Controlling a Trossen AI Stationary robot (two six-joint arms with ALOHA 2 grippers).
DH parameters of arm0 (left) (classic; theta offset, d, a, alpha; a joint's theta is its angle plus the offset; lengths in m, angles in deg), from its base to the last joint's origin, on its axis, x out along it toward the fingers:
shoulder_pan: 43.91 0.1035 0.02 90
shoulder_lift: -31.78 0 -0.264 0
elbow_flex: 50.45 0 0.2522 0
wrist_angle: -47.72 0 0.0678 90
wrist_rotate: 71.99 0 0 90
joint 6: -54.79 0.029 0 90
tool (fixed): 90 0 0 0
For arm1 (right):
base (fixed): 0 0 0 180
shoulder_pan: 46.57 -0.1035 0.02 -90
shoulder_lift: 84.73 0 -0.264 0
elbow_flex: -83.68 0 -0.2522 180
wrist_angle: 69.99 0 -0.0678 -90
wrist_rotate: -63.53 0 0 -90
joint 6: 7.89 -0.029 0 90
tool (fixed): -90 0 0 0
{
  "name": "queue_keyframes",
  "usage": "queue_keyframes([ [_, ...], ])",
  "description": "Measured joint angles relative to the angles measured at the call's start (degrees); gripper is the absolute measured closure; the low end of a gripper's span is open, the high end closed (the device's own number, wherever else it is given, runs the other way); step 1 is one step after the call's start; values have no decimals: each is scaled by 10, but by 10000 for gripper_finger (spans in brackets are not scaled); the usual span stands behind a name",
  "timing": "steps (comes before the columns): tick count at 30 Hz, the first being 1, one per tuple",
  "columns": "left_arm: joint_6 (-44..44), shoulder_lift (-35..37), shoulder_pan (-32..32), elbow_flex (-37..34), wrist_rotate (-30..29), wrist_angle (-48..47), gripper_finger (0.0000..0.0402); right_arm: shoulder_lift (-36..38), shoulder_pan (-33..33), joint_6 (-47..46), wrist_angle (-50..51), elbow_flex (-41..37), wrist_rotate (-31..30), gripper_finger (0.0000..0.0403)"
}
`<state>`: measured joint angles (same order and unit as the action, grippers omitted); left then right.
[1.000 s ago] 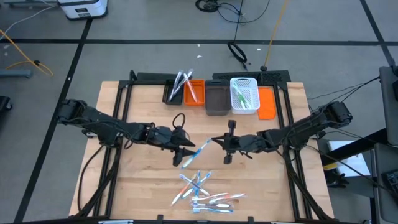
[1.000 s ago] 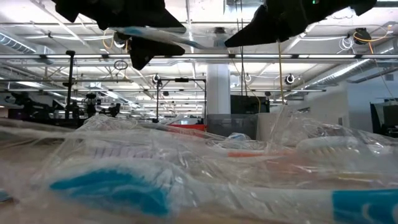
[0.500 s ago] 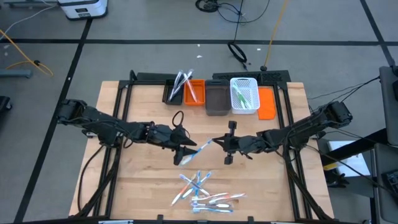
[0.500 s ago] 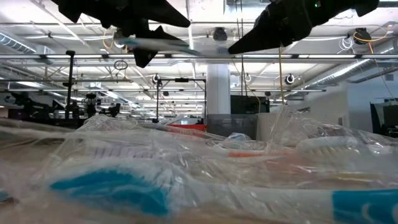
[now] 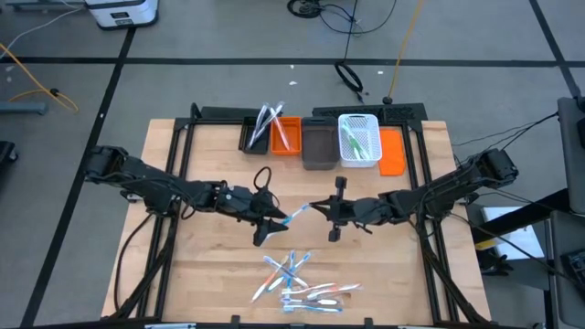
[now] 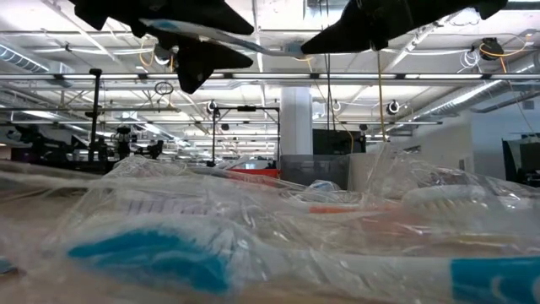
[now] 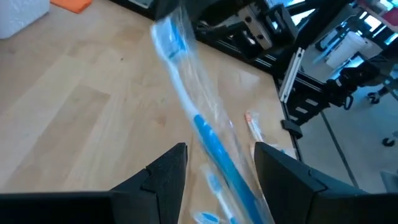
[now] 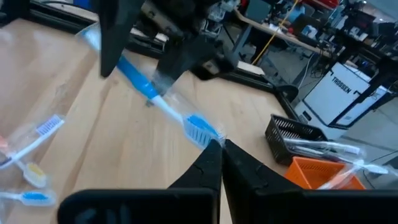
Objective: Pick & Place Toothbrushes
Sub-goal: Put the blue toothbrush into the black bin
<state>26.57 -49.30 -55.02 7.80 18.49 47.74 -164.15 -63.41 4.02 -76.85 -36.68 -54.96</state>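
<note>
A blue-and-white toothbrush [image 5: 294,216] in a clear wrapper hangs in the air over the table's middle, spanning the gap between my two grippers. My left gripper [image 5: 271,219] is open around its handle end, and my right gripper [image 5: 316,207] is shut at its head end. In the left wrist view the blue handle [image 7: 217,152] runs out between my two fingers, head [image 7: 168,37] farthest away. Several more wrapped toothbrushes [image 5: 300,283] lie in a loose pile on the wood near the front edge. My left gripper is not yet holding the wrapped toothbrush; the blue handle [image 8: 144,82] is between its two open fingers [image 7: 168,177]. They reach in from the table's left, slanting a little down, and lie roughly along the brush. The brush is lifted clear of the table. My right gripper pinches the clear wrapper's end just past the bristle head [image 8: 210,137] between its shut fingertips. It comes from the table's right, nearly level. That end is held in the air, and the brush runs away toward my left gripper.
Along the far edge stand a black wire bin [image 5: 257,135] and an orange bin [image 5: 287,137], both with toothbrushes in them. Beside them are a dark grey bin [image 5: 318,148], a white basket [image 5: 359,139] and an orange piece [image 5: 392,152]. Bare wood lies between the bins and the grippers.
Both grippers have stayed where they were and my right one has kept its hold. The toothbrush has turned slightly between them: the wrapped end that stuck out past my left gripper toward the near edge shows shorter now.
</note>
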Motion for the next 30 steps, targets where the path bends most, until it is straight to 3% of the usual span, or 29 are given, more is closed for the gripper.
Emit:
queue_keyframes([
  [6,-5,-13,-3,1,-4,-21,236,0,0,14,-8,0,0,403],
  [14,13,-13,-1,-1,-7,-30,386,1,-1,15,-9,0,1,403],
  [23,26,-13,0,-1,-45,-36,393,4,0,9,-18,0,-20,384],
  [30,32,-13,0,0,-54,-32,394,19,1,8,-21,0,-28,339],
])
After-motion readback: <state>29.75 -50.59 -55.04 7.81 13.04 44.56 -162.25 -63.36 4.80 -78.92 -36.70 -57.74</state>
